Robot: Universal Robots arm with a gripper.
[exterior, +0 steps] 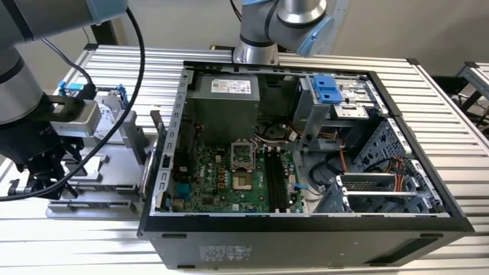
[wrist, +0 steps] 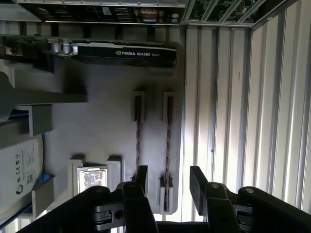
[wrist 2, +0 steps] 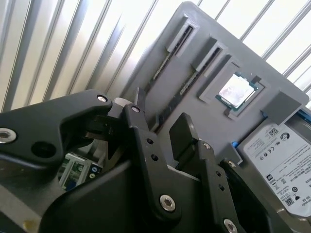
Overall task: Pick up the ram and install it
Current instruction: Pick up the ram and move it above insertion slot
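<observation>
Hovering over the grey tray (wrist: 97, 121) on the slatted tabletop (wrist: 233, 97), the gripper (wrist: 168, 180) stands wide above the ram (wrist: 167, 126) near the tray's edge; bare slats lie alongside.

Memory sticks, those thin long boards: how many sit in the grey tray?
2, on edge in neighbouring slots of the grey tray: one memory stick in line with the gap of the open hand, the other stick beside it. None seems hidden.
</observation>
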